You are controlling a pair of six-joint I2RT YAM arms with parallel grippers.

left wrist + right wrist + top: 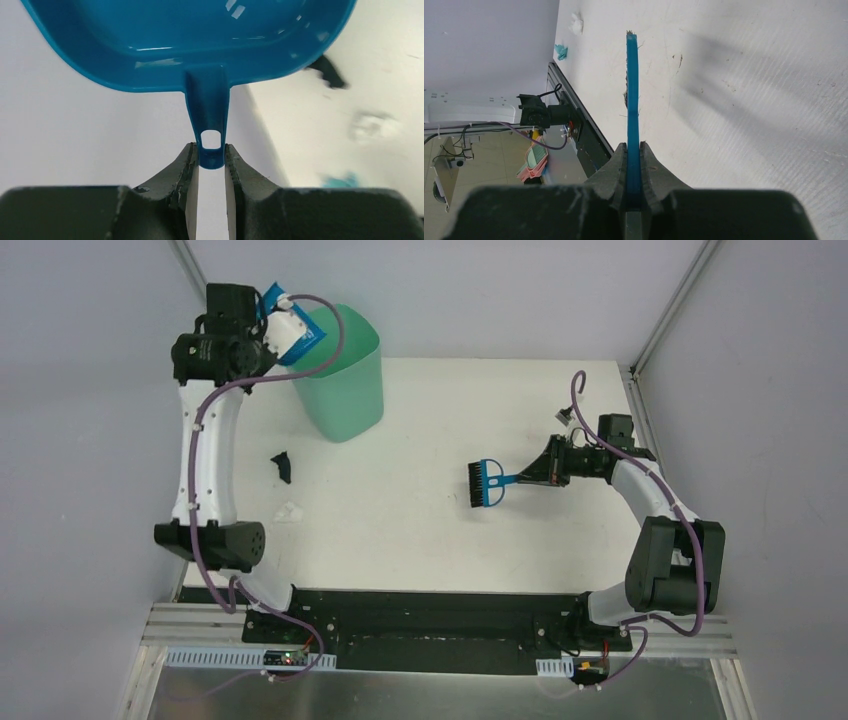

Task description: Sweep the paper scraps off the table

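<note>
L gripper (211, 155) is clamped on the dustpan (190, 45) handle, with the pan raised at the bin (345, 390) rim, far left. R gripper (633, 150) is clamped on the brush (487, 484) handle, right of table centre. Paper scraps (284, 467) on the table (420, 540): black and white wads near the L arm, a teal one by the front edge. Get the pan mouth inside the rim before tilting. Keep the grip firm. Tilt slowly so nothing spills outside.
</note>
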